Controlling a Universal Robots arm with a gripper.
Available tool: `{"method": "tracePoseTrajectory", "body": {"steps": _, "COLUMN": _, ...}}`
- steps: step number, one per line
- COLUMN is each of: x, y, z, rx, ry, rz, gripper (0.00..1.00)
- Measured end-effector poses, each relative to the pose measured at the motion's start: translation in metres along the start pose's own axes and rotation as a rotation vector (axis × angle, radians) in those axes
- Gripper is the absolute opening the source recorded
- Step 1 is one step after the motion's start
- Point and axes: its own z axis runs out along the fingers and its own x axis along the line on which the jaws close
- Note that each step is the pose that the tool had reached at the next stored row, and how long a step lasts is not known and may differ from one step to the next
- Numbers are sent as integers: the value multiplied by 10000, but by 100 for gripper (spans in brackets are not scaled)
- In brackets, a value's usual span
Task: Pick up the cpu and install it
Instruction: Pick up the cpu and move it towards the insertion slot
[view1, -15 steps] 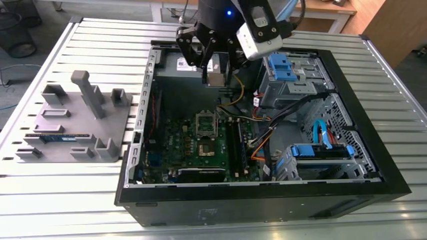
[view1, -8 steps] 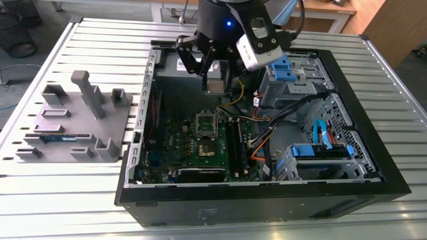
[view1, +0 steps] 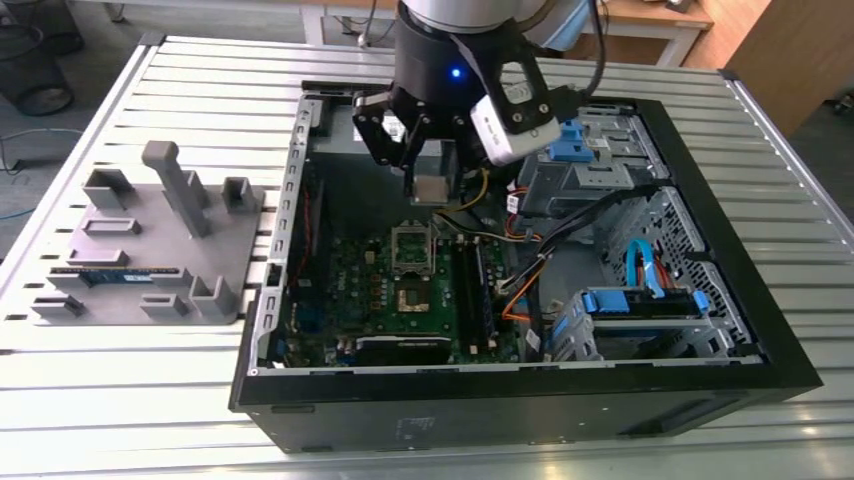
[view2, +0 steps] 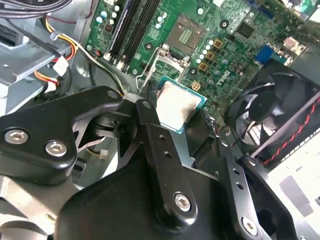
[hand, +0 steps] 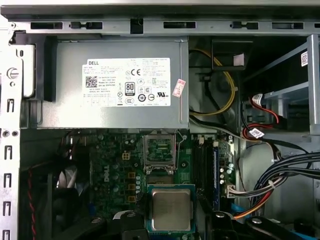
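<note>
My gripper (view1: 430, 186) hangs inside the open computer case (view1: 747, 330), shut on the cpu (view1: 430, 188). The cpu is a small square chip with a shiny metal top; in both wrist views it sits between the black fingers (view2: 146, 111), cpu (view2: 176, 106) and cpu (hand: 171, 209). It is held in the air above the green motherboard (view1: 360, 290). Just beyond the held chip lies the open socket (hand: 160, 149), its silver frame lifted. The socket (view2: 187, 35) shows bare contacts.
A grey power supply (hand: 115, 82) fills the case's far end, near the gripper. Memory slots (hand: 207, 170) and bundled cables (view1: 534, 270) run beside the socket; a black fan (view2: 270, 110) sits on its other side. On the exterior view's left, a grey fixture (view1: 147, 240) carries a memory stick (view1: 120, 272).
</note>
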Motion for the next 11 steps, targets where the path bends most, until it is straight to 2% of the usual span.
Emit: {"method": "tracePoseTrajectory", "body": {"steps": 11, "x": 0, "y": -88, "z": 170, "rx": 5, "ry": 0, "rz": 1, "gripper": 47}}
